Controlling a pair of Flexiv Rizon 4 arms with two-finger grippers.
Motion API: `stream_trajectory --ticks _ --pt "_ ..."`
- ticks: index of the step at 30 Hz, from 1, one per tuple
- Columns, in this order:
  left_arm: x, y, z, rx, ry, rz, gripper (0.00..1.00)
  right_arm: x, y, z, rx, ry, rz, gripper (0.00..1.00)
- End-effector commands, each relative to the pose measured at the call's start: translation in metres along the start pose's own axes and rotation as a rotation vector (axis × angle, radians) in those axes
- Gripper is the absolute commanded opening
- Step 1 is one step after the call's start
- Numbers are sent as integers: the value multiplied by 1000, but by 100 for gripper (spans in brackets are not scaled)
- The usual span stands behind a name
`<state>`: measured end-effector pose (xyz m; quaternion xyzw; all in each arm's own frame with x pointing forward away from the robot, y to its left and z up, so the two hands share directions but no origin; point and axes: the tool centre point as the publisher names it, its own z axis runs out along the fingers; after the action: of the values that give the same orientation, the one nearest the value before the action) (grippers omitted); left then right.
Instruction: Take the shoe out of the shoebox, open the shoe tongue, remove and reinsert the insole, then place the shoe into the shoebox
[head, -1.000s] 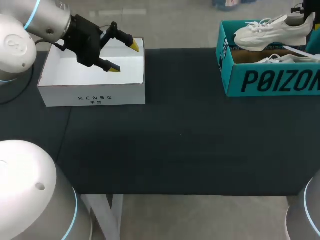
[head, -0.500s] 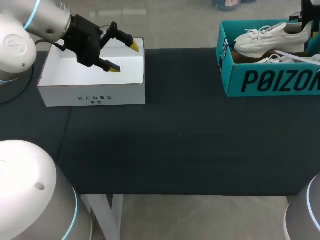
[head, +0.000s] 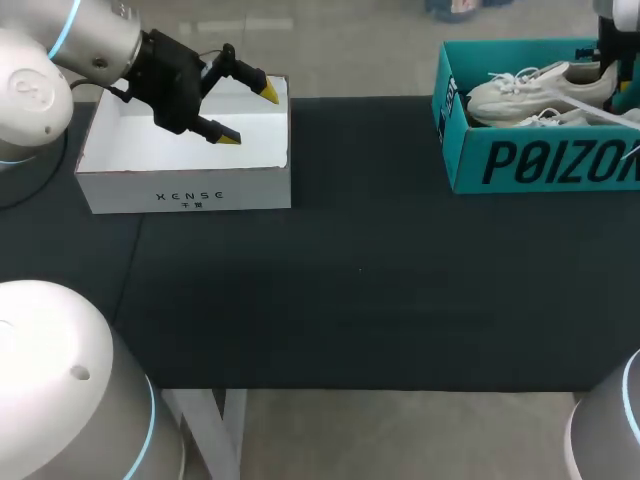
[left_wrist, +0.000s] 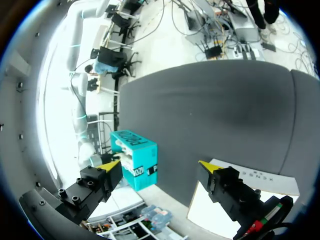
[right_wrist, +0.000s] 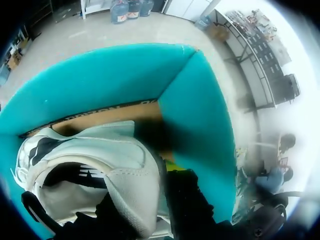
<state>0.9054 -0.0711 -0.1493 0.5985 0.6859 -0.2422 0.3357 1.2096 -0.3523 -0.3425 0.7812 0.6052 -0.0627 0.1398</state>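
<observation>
Shoe (right_wrist: 95, 160) lies in shoebox (right_wrist: 200, 115), heel clamped between right fingers (right_wrist: 187, 200) (left fingers (left_wrist: 225, 182) spread apart).

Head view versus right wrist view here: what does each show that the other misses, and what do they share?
Only the head view: the left gripper, open, above the white box on the black table, and a second shoe lying beside the first. Only the right wrist view: the right gripper up close, shut on the heel of the white shoe. Both: that white shoe inside the teal shoebox.
</observation>
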Motion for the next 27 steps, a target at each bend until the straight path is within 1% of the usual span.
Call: stream_trajectory --ticks 1,4,8,9,10,11,12,13,14,17,21,22,27 --pt "0 0 0 -1 2 1 100 11 21 18 93 -18 -3 0" --pt "0 0 0 -1 2 1 100 13 22 24 109 -22 1 0" --pt "0 0 0 -1 2 1 100 11 23 27 129 -24 10 0" --pt "0 0 0 -1 2 1 100 10 23 26 130 -24 11 4" --pt "0 0 0 -1 2 1 100 9 22 23 130 -24 10 37" --pt "0 0 0 -1 2 1 100 9 22 21 130 -26 10 62" --pt "0 0 0 -1 2 1 100 8 21 19 129 -30 9 73" --pt "0 0 0 -1 2 1 100 7 20 16 128 -31 9 88" --pt "0 0 0 -1 2 1 100 6 20 14 127 -35 10 100" --pt "0 0 0 -1 2 1 100 4 18 3 137 -23 17 100" --pt "0 0 0 -1 2 1 100 9 9 -19 171 11 6 100" --pt "0 0 0 -1 2 1 100 12 7 -26 171 5 5 100" --pt "0 0 0 -1 2 1 100 23 -16 -63 181 61 -21 100"
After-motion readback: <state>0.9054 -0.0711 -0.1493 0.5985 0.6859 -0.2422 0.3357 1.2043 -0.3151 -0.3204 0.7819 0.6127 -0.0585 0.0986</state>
